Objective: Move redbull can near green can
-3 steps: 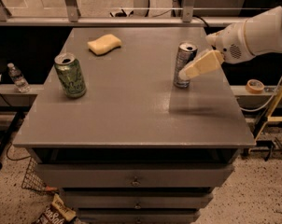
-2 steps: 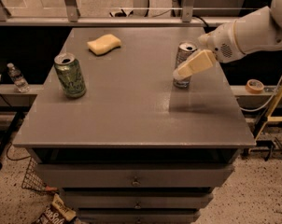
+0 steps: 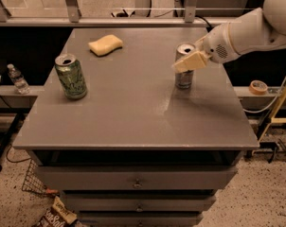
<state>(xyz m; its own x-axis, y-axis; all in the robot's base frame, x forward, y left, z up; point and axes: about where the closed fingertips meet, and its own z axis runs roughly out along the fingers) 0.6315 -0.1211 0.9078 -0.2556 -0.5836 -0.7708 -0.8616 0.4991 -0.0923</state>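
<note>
The redbull can (image 3: pixel 184 78) is a slim silver and blue can standing upright on the right part of the grey table (image 3: pixel 133 122). The green can (image 3: pixel 71 76) is wider, with pale markings, and stands upright near the table's left edge, far from the redbull can. My gripper (image 3: pixel 182 63) reaches in from the right on a white arm (image 3: pixel 247 32). It is at the upper half of the redbull can and covers part of its front.
A yellow sponge (image 3: pixel 105 45) lies at the back of the table, left of middle. Drawers sit below the tabletop. A water bottle (image 3: pixel 17 79) stands on a ledge at the left, and a tape roll (image 3: pixel 259 86) lies at the right.
My gripper has moved a little left along the redbull can. Both cans stand where they were.
</note>
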